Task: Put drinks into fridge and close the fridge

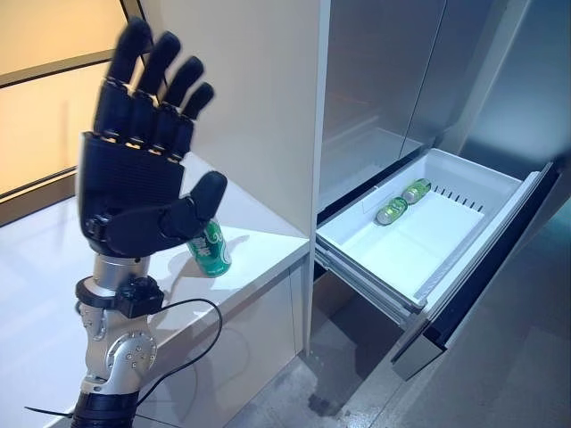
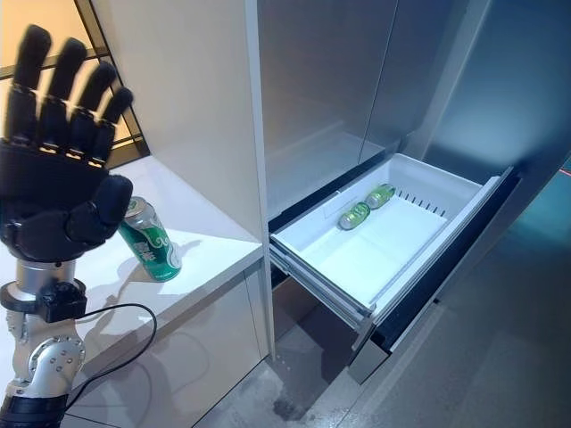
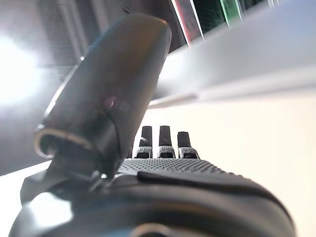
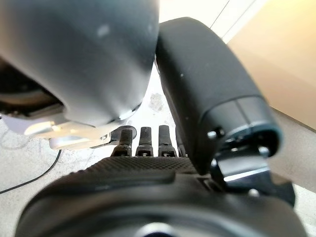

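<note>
A green can (image 1: 212, 251) stands upright on the white counter (image 1: 268, 245), just behind my left hand (image 1: 134, 178). That hand is raised upright above the counter with its fingers straight and spread, holding nothing; it also shows in the left wrist view (image 3: 163, 168). The fridge's white drawer (image 1: 401, 254) is pulled out to the right, and green cans (image 1: 403, 201) lie on their sides at its far end. My right hand (image 4: 148, 177) hangs over the floor with its fingers (image 4: 148, 140) straight and holds nothing.
A tall white cabinet panel (image 1: 259, 89) stands between the counter and the fridge. The fridge's grey upper doors (image 1: 384, 71) are shut above the drawer. The drawer's dark front (image 1: 482, 276) juts out over the grey floor (image 1: 500, 374).
</note>
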{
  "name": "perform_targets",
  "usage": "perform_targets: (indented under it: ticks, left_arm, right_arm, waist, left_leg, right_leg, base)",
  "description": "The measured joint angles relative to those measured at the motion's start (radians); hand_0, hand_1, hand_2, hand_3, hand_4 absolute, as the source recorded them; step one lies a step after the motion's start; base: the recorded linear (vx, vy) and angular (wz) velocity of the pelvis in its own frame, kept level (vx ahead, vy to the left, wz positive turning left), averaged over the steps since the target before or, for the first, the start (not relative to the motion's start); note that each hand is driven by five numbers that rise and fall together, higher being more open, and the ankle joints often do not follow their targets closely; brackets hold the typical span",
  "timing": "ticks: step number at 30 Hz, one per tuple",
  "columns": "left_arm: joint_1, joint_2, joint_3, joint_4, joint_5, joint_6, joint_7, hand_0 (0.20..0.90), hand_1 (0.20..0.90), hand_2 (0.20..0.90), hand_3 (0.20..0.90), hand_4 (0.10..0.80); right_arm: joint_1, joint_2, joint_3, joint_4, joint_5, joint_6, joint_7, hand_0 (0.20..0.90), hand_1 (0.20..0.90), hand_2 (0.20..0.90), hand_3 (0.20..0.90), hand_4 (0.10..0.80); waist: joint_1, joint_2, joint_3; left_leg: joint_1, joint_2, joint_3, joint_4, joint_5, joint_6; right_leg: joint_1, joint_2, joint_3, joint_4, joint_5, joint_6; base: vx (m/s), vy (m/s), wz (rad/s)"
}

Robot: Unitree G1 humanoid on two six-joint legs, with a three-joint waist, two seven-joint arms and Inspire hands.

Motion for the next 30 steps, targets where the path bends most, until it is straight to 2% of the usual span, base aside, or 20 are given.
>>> perform_targets:
  ticks: [4,11,18,22,25,30]
  left_arm:
    - [0.0,0.011,0.003,0.036,0.196,-0.028,0.172,0.9,0.9,0.9,0.9,0.8]
    - [0.0,0.013,0.008,0.13,0.269,0.014,0.335,0.9,0.9,0.9,0.9,0.8]
    - [0.007,0.013,0.023,0.235,0.259,0.141,0.336,0.9,0.9,0.9,0.9,0.8]
    - [0.016,0.013,0.028,0.272,0.192,0.209,0.292,0.9,0.9,0.9,0.9,0.8]
    - [0.033,0.013,0.029,0.272,0.125,0.237,0.246,0.9,0.9,0.9,0.9,0.8]
    - [0.033,0.012,0.031,0.272,0.107,0.254,0.215,0.9,0.9,0.9,0.9,0.8]
  right_arm:
    - [0.0,0.0,0.0,0.001,0.0,0.002,0.0,0.9,0.9,0.9,0.9,0.8]
    - [-0.001,-0.003,-0.001,-0.003,0.001,0.017,-0.005,0.9,0.9,0.9,0.9,0.8]
    - [-0.002,-0.005,-0.002,-0.017,0.0,0.043,-0.019,0.9,0.9,0.9,0.9,0.8]
    - [-0.002,-0.006,-0.011,-0.024,-0.001,0.049,-0.022,0.9,0.9,0.9,0.9,0.8]
    - [-0.003,-0.006,-0.012,-0.024,-0.001,0.049,-0.022,0.9,0.9,0.9,0.9,0.8]
    - [-0.004,-0.007,-0.015,-0.027,-0.002,0.058,-0.022,0.9,0.9,0.9,0.9,0.8]
  waist:
    - [0.005,0.006,-0.005]
    - [0.013,0.014,-0.009]
    - [0.024,0.015,-0.007]
    - [0.024,0.018,0.005]
    - [0.023,0.018,0.011]
    - [0.024,0.017,0.014]
  left_leg:
    - [-0.002,0.001,0.0,0.0,0.0,0.0]
    - [-0.002,0.001,0.0,0.0,0.0,0.0]
    - [0.001,0.001,-0.001,0.0,0.0,0.0]
    - [0.002,0.001,-0.001,0.0,0.0,0.0]
    - [0.002,0.001,-0.001,0.0,0.0,0.0]
    - [0.002,0.001,-0.001,0.0,0.0,0.0]
  right_leg:
    - [0.001,0.0,0.0,0.0,0.0,0.0]
    - [0.001,0.001,0.0,0.0,0.0,0.0]
    - [0.004,0.001,0.0,0.0,0.0,0.0]
    - [0.007,0.0,0.0,0.0,0.0,0.0]
    - [0.007,0.0,0.0,0.0,0.0,0.0]
    - [0.007,0.0,0.0,0.0,0.0,0.0]
  base:
    - [0.0,0.0,0.0]
    - [0.0,0.0,0.0]
    - [0.0,0.0,0.0]
    - [0.0,0.0,0.0]
    - [0.0,0.0,0.0]
    - [0.0,0.0,0.0]
